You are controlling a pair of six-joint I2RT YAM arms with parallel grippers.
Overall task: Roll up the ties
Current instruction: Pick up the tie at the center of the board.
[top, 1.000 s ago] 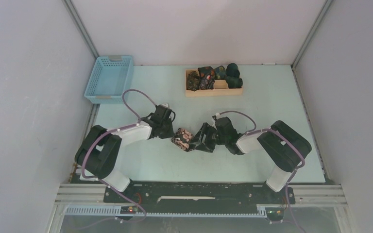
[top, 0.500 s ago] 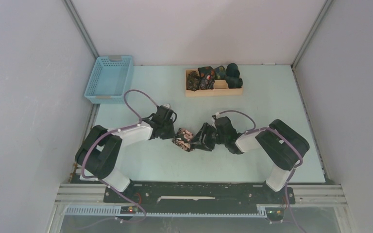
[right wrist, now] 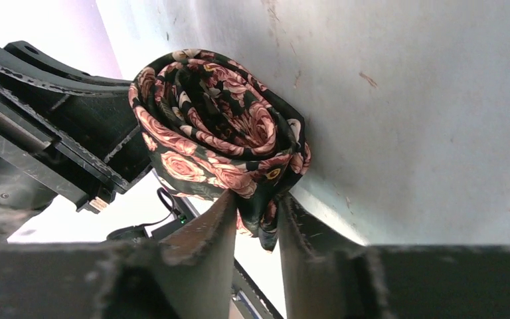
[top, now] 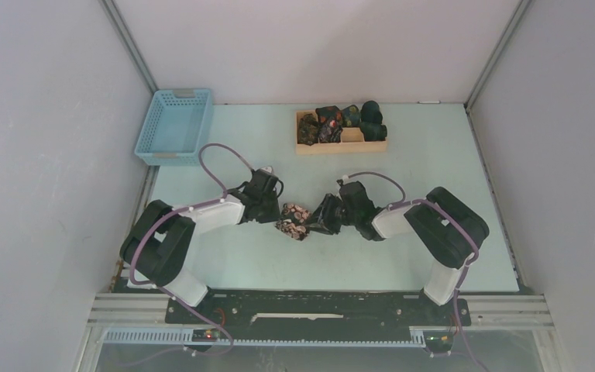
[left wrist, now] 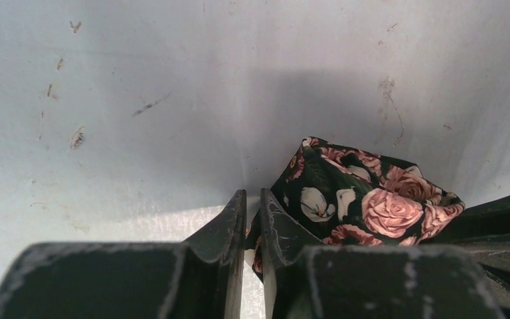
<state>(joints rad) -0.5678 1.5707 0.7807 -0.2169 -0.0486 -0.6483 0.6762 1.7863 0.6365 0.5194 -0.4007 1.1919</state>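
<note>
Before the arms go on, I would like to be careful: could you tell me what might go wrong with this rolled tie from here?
1. The right claw pinches only the lower edge of the rolled tie. Its coils look loose and could spring open if that edge slips.
2. The left claw is almost closed with most of the roll beside it, so its hold seems slight. Pulling apart may unwind the roll.

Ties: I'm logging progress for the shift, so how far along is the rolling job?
Done: several dark rolls sit in the wooden tray. In hand: the rose tie, already coiled, pinched by the right gripper, with the left gripper closed on its edge. Left: this roll is not in the tray yet; no unrolled tie is in view.
</note>
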